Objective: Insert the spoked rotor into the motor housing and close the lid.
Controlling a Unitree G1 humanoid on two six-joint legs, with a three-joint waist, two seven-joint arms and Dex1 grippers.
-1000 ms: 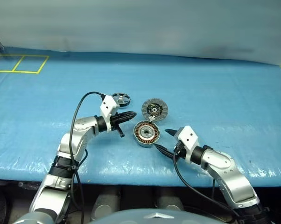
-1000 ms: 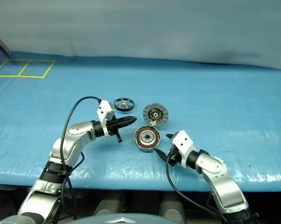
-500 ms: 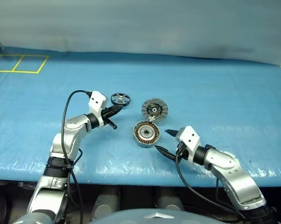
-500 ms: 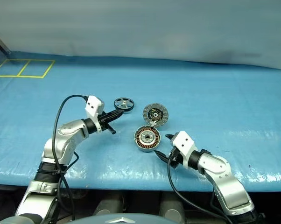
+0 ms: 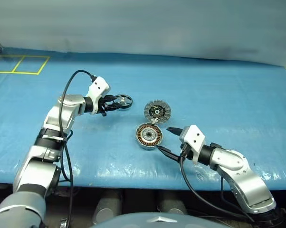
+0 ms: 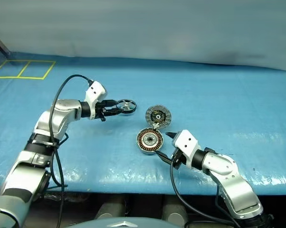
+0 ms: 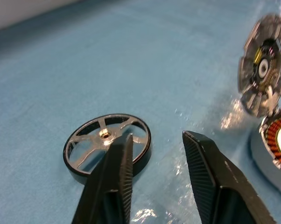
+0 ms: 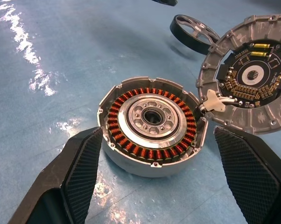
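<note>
We judge pickup pending: left pincer apart at spoked rotor; right pincer apart, flanking motor housing. Next: straddle rim, close.

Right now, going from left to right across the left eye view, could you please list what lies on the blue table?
Left gripper → black spoked rotor wheel → light-grey motor housing cup with copper windings → right gripper. The flat grey disc lid overlaps the housing in this order, so it is left out.
</note>
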